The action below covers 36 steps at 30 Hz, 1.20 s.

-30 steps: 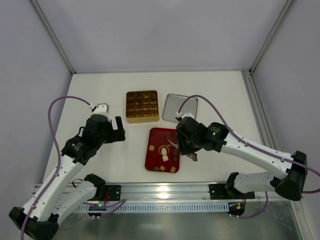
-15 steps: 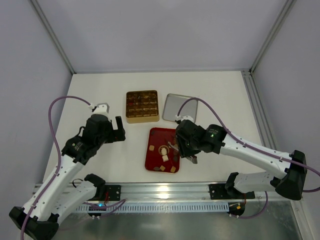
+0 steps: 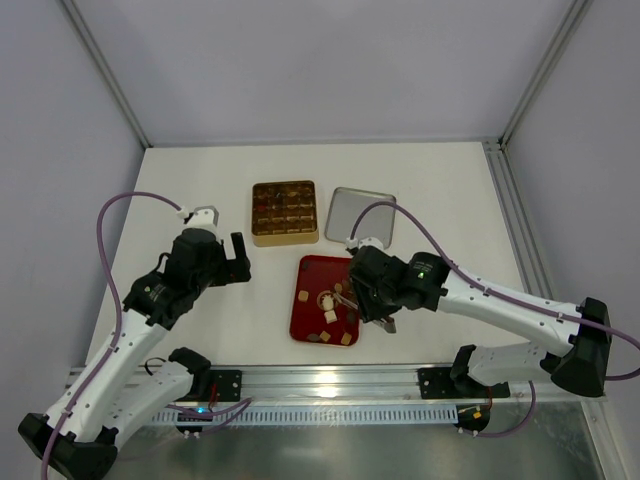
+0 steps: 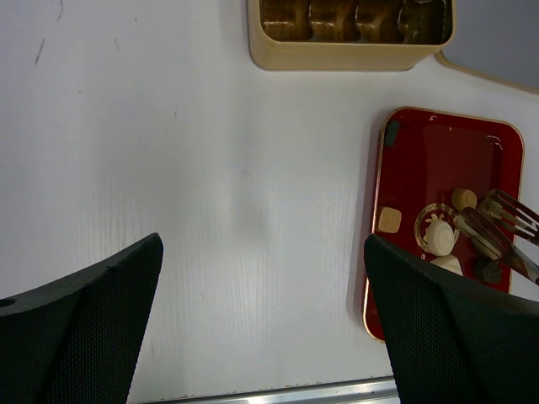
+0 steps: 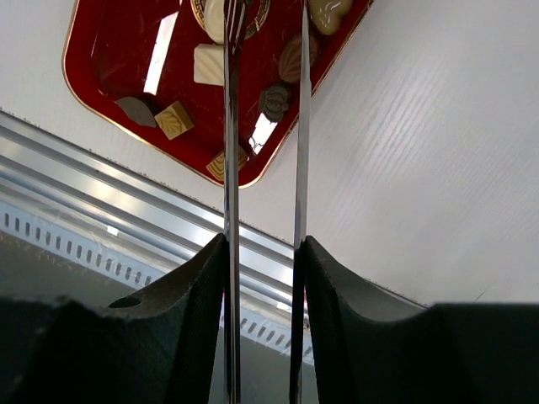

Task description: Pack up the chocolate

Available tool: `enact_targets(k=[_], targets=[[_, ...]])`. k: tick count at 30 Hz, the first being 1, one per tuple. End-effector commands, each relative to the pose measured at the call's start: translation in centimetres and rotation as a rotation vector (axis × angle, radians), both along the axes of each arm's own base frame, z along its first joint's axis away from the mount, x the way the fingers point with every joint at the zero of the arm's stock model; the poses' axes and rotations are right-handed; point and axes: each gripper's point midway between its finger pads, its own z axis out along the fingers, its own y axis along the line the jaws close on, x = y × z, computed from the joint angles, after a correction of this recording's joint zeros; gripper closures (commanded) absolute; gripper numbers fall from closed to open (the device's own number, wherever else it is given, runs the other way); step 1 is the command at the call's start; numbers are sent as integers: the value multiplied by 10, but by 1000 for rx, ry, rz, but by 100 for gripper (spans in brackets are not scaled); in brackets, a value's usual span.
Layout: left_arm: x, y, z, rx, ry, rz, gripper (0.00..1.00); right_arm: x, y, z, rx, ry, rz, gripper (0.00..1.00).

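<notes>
Right fingers (image 5: 185, 311) are gripping tongs (image 5: 301, 126) over chocolate (image 5: 210, 63) | left fingers (image 4: 76, 320) are gaping wide | risk: tips slipping, flicking a piece off red tray (image 5: 109, 59)

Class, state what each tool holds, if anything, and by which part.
Right tool: metal tongs, squeezed across both arms, back from the tips. Left tool: nothing.
</notes>
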Motion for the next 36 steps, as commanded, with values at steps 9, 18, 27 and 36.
enact_targets(k=[9,18,27,36], targets=[[4,0,6,-7,-28,5,0,-31,12,27,77,39,52,58],[4,0,5,-8,-26,3,0,-48,24,23,74,73,84,57],[3,0,6,-8,-28,3,0,-49,22,14,27,73,71,57],[4,0,7,-10,-32,4,0,-49,28,3,15,85,79,57]])
